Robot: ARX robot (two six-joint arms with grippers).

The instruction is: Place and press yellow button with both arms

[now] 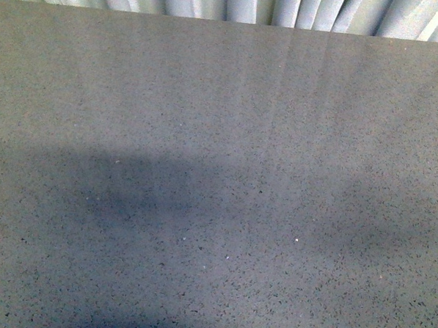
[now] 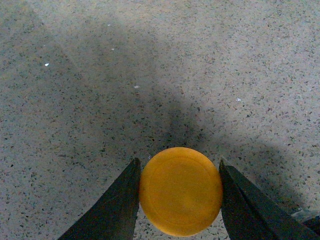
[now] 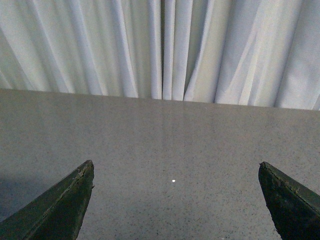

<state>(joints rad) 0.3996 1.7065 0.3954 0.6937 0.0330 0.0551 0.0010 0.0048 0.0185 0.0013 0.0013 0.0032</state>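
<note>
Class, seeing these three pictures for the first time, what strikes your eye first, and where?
The yellow button, a bright dome gripped by the left gripper against the speckled grey table. Then the right gripper, open wide and empty, facing pale curtains beyond the table's far edge.

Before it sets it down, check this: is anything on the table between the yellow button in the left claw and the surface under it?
Nothing visible. The round yellow-orange dome-capped button is clamped in the left claw, and only grey speckled tabletop shows beneath it.
</note>
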